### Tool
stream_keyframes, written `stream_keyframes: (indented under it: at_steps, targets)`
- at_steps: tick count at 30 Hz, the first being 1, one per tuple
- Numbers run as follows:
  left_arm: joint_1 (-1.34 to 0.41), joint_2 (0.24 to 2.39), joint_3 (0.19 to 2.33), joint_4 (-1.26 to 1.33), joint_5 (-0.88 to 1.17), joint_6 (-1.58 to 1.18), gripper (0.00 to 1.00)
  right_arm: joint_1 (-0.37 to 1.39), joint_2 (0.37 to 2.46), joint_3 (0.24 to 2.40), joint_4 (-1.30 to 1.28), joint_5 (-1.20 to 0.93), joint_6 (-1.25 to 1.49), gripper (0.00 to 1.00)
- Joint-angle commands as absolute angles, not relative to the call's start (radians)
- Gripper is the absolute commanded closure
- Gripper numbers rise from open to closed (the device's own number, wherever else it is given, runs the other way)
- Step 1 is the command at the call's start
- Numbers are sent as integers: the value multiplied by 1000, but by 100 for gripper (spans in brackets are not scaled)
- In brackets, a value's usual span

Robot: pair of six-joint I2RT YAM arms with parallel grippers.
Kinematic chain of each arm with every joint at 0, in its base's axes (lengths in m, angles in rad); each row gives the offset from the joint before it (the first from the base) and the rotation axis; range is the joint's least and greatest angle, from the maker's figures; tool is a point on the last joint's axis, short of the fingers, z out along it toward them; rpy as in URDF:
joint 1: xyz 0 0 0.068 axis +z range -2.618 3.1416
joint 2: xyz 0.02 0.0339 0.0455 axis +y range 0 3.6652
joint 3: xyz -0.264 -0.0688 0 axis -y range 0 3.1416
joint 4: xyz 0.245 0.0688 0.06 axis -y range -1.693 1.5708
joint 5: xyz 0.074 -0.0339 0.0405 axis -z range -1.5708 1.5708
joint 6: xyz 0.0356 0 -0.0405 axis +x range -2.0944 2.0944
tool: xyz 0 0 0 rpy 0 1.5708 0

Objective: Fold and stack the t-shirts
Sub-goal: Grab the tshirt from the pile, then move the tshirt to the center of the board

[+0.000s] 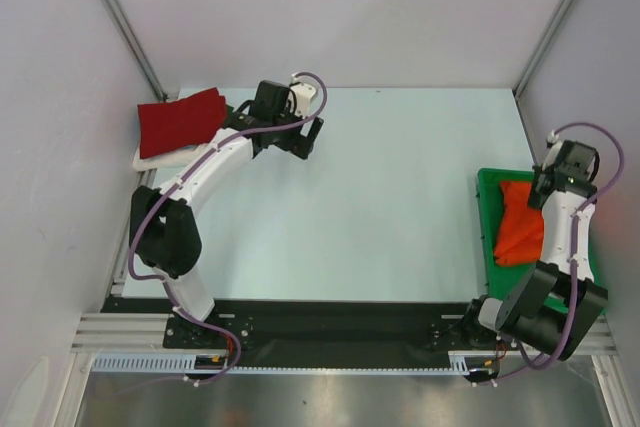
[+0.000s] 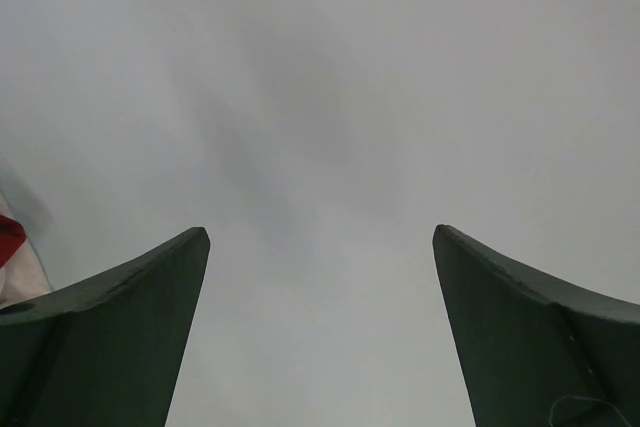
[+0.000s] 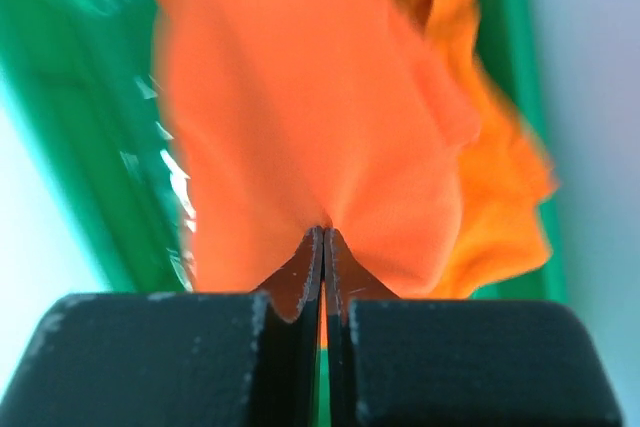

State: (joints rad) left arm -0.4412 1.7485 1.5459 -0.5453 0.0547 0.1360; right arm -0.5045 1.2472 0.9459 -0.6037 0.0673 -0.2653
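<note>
Crumpled orange t-shirt (image 3: pixel 300 127) is lying in the green bin (image 1: pixel 486 209); right hand (image 3: pixel 323 235) is clenching a fold, clear only in the wrist view. The left hand (image 2: pixel 321 232) is hanging released.

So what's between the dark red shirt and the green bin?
Only the open left gripper, beside the dark red shirt; the table up to the green bin is bare, top view.

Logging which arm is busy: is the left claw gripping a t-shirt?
No, the left claw stands wide open in its wrist view, with no cloth in it.
</note>
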Motion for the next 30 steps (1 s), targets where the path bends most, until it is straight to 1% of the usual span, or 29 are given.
stream_keyframes:
  at_steps: [1, 2, 5, 6, 9, 13, 17, 18, 22, 26, 27, 30]
  targets:
    - [-446, 1687, 1551, -508, 3, 179, 0, -413, 1186, 1142, -580, 22, -279, 100]
    - [-446, 1677, 1543, -502, -42, 187, 0, -378, 1180, 1213, -568, 23, -288, 100]
    - [-437, 1622, 1499, -477, -75, 206, 0, -243, 1178, 1323, -537, 35, -327, 100]
    - [-434, 1594, 1465, -477, -75, 210, 0, -173, 1181, 1391, -529, 35, -333, 100]
    - [-431, 1548, 1378, -451, -90, 209, 0, -71, 1209, 1500, -500, 12, -365, 100]
    - [-428, 1453, 1280, -426, -115, 196, 0, 125, 1270, 1629, -473, 9, -400, 100]
    - [-428, 1384, 1207, -408, -144, 201, 0, 219, 1341, 1759, -448, 9, -417, 100]
    - [-428, 1375, 1192, -407, -149, 202, 0, 228, 1351, 1775, -442, -27, -408, 100]
    - [-423, 1341, 1183, -411, -150, 206, 0, 238, 1376, 1763, -430, -32, -349, 100]
    - [-416, 1330, 1166, -407, -141, 201, 0, 232, 1348, 1655, -419, -49, -348, 100]
    - [-414, 1327, 1154, -402, -140, 201, 0, 221, 1342, 1590, -414, -28, -350, 100]
    - [-407, 1325, 1141, -396, -146, 201, 0, 169, 1328, 1490, -385, -41, -328, 100]
